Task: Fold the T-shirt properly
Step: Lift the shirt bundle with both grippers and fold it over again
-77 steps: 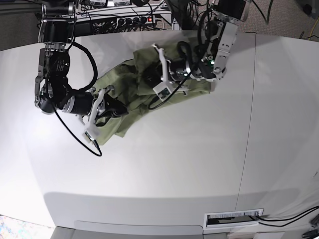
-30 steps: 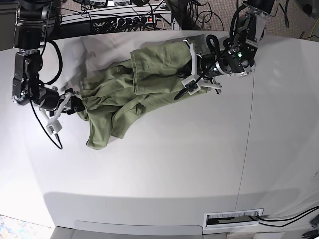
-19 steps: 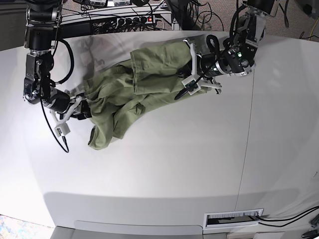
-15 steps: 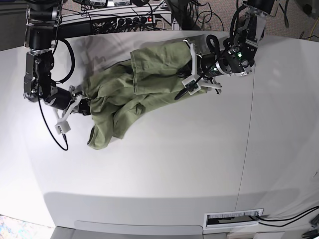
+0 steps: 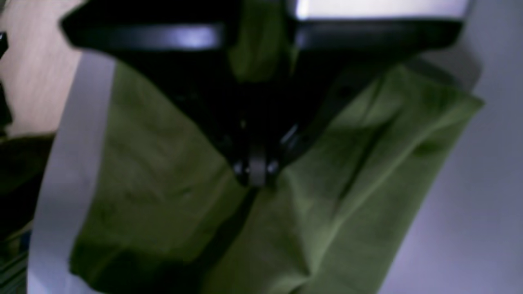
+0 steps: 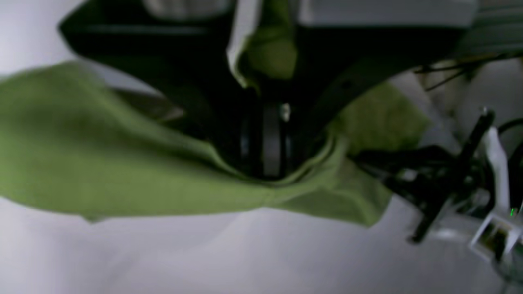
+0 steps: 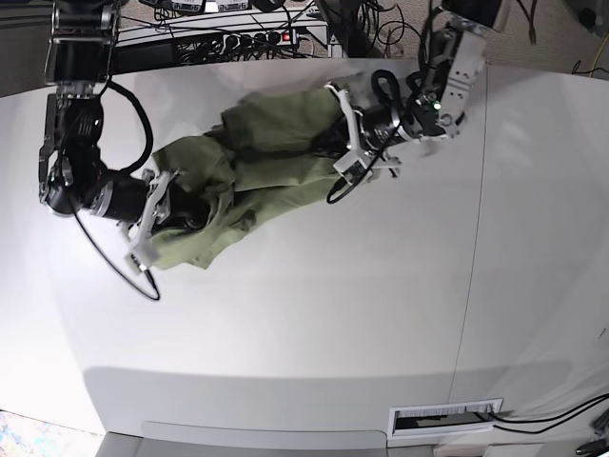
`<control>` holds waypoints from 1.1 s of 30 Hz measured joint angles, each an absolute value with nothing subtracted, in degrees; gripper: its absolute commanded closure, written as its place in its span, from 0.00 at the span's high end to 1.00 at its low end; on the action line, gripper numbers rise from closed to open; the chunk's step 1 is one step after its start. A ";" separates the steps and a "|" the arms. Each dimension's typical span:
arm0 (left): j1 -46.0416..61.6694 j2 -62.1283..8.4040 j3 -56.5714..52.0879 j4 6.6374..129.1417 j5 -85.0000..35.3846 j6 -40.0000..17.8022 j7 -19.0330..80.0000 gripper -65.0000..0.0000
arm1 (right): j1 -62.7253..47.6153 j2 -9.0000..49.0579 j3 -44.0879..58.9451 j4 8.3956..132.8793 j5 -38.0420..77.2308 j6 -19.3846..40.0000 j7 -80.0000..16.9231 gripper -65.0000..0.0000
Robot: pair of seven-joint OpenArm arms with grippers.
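Olive T-shirt (image 7: 257, 176) lies bunched on the worktop (image 7: 333, 314); our left claw (image 5: 255, 171) and right claw (image 6: 265, 163) each clamp a fold of it. Spreading flat comes next, we judge.

White table (image 7: 314, 314), seam down right side, cables + power strip (image 7: 252, 38) behind, grey floor.

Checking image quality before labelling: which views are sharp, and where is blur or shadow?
Base view: sharp, evenly lit, T-shirt and table clear. Left wrist view: soft, left gripper a dark silhouette. Right wrist view: blurred, right gripper shadowed.
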State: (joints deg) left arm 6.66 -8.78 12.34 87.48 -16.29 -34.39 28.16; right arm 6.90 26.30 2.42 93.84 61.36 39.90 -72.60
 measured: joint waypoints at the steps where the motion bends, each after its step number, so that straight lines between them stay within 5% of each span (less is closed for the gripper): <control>1: 6.59 -7.79 12.32 86.91 -16.03 -34.65 27.99 0.00 | 6.13 25.96 2.39 95.31 60.34 39.90 -72.38 0.00; 8: 6.50 -4.71 12.38 86.43 -14.52 -36.32 28.93 0.00 | 4.40 15.25 1.41 96.55 56.93 39.90 -69.41 0.00; 16: 6.50 -3.51 12.53 86.28 -13.54 -36.51 29.69 0.00 | 4.62 9.74 -14.68 96.57 47.48 39.57 -65.21 0.00; 33: 5.34 -5.32 12.82 88.97 -8.60 -35.66 30.98 0.00 | 0.82 14.74 -18.52 105.27 51.86 38.61 -72.95 0.00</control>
State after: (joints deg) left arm 5.34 -5.32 12.82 88.97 -8.60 -35.66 30.98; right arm 0.82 14.74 -18.52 105.27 51.86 38.61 -72.95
